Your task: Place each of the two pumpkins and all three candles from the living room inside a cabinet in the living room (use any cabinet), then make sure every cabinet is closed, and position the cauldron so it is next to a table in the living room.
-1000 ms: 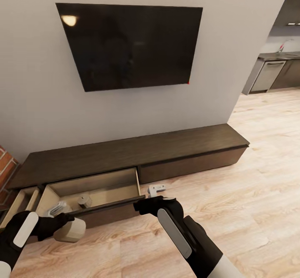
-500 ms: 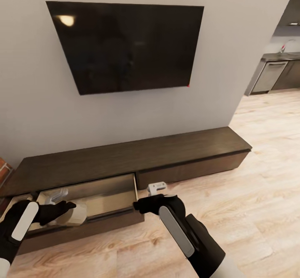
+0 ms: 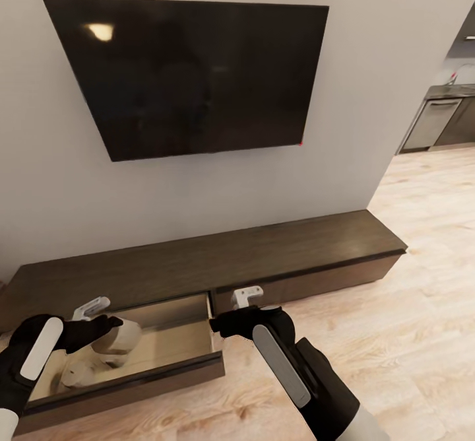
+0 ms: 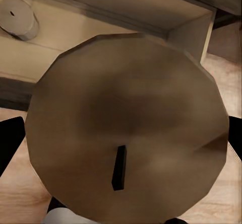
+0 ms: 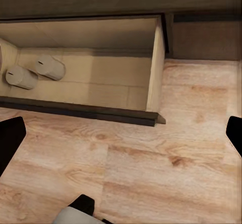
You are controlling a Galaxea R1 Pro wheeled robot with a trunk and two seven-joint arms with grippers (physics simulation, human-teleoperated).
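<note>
The cabinet runs low along the wall, dark brown, with its left drawer pulled out to show a beige inside. My left gripper is shut on a stubby tan candle and hangs over that drawer. In the left wrist view the held candle shows its wick end, with another candle on the drawer floor beyond it. Two candles rest inside the drawer in the right wrist view. My right gripper stands open over the floor beside the drawer's right front corner, holding nothing.
A large black TV hangs on the wall above the cabinet. The cabinet's right drawer front is shut. Light wooden floor spreads to the right toward a kitchen counter.
The view has shifted with the camera. My left gripper has carried the candle from in front of the drawer's front panel to above its inside. The right gripper stays beside the drawer corner.
</note>
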